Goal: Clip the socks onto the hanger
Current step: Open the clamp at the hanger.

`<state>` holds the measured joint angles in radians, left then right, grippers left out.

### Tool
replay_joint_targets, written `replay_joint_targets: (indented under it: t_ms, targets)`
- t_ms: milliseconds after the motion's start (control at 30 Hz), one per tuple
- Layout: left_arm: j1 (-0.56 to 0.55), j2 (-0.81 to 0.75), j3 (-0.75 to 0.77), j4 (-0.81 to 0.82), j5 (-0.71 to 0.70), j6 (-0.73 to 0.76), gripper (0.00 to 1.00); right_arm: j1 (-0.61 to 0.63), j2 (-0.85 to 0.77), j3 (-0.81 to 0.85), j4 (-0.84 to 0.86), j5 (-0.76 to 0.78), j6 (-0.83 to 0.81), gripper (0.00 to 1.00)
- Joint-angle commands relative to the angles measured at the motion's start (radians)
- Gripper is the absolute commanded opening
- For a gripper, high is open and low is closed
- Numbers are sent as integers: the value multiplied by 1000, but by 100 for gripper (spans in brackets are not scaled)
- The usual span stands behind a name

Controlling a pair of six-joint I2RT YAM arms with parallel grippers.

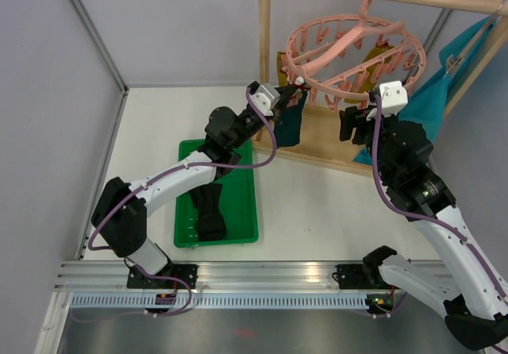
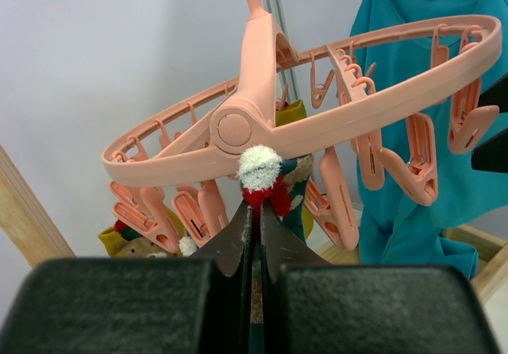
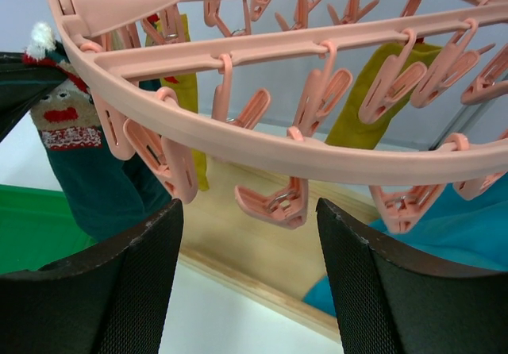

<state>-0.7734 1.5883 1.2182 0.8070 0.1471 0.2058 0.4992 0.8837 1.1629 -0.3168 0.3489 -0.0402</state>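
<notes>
- White matte worktop (image 1: 317, 203); green plastic tray (image 1: 242, 211) holds limp black socks (image 1: 210, 211).
- Left end effector (image 2: 255, 211) pinched shut on a knit teal pompom sock (image 1: 290, 124), just beside the round pink plastic hanger (image 2: 381, 112).
- Right end effector (image 3: 248, 211) gapes empty under its ring.

Hanger (image 1: 353, 30) hangs on rack (image 1: 264, 68); sock (image 1: 209, 209) lies in tray (image 1: 242, 203).

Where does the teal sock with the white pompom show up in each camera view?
Top external: the teal sock hangs at centre, below the left rim of the pink hanger.
Left wrist: sock at centre, pompom poking above the shut left gripper.
Right wrist: sock at the left edge, behind the rim.
Shared landmark: the hanger ring.
</notes>
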Motion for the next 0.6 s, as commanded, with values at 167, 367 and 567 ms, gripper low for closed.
replay_joint_targets:
  t_ms: [167, 367, 567]
  targets:
    - [6, -48, 37, 24, 29, 29, 2, -5, 17, 57, 81, 48, -53, 75]
    - [8, -51, 41, 21, 32, 32, 2, -7, 43, 73, 99, 56, -73, 75]
    - [10, -50, 43, 20, 34, 35, 2, -14, 63, 84, 113, 47, -76, 76]
